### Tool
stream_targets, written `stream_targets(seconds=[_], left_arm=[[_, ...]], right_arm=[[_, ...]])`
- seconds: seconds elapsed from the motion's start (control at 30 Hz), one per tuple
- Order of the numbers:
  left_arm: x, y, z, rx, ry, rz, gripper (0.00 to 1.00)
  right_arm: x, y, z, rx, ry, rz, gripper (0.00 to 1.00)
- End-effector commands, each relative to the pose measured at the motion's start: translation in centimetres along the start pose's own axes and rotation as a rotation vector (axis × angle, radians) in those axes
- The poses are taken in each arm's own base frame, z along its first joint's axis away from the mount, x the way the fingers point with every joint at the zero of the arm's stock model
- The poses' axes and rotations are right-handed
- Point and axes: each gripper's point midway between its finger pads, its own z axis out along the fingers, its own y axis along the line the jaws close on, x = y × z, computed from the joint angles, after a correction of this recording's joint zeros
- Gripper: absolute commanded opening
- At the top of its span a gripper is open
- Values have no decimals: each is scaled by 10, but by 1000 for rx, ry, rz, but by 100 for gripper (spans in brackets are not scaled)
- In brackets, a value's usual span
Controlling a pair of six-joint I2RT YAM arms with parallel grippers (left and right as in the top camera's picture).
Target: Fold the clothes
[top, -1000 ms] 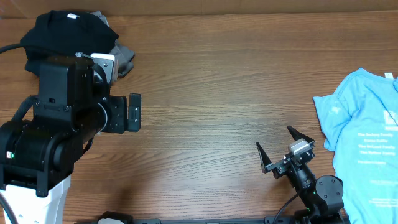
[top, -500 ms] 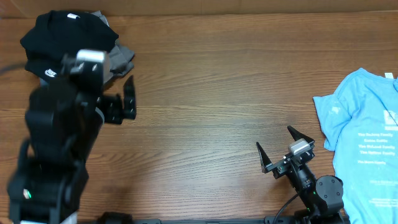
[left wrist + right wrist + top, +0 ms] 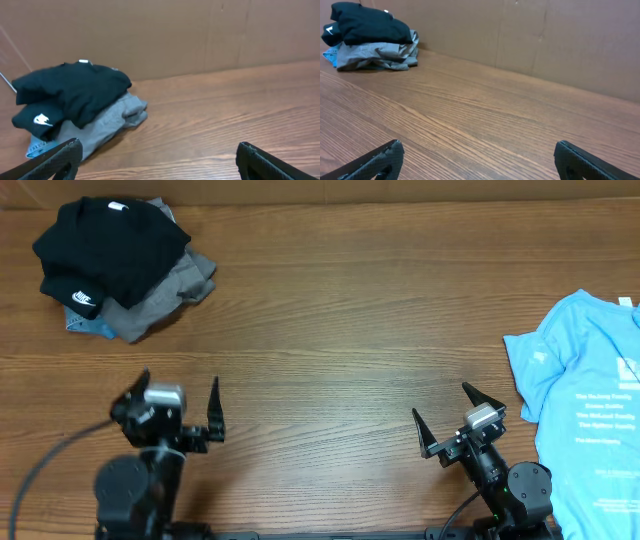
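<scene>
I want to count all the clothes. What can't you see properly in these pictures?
Overhead: light blue T-shirt is cut off by the right edge; its white print is too small to read.
Every view: blue cloth is mostly buried under the gray garment and black clothes.
Whether the black clothes are one piece or two: folds hide it.

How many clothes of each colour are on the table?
Black: 2, it seems: the plain black T-shirt on top and the black piece with a swoosh.
Grey: 1, the grey garment.
Light blue: 2, the blue T-shirt on the right and a blue scrap under the pile.
Total: 5.
</scene>
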Motion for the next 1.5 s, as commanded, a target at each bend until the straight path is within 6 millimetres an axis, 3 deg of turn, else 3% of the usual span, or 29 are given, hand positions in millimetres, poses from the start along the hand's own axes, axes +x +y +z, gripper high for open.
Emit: stream_targets(seconds=[0.0,0.1,0.33,1.47], left_arm=[[24,-1,-2,-3,-41,25,100],[46,-3,-1,-5,-81,26,100],[95,-10,27,26,-82,2,100],[96,-10,29,24,-94,3,100]], right_arm=[[-4,1,-1,-3,-17,-4,100],[-4,1,-1,-3,-17,-4,100],[-4,1,-1,-3,-17,-4,100],[-4,1,-1,-3,-17,-4,100]])
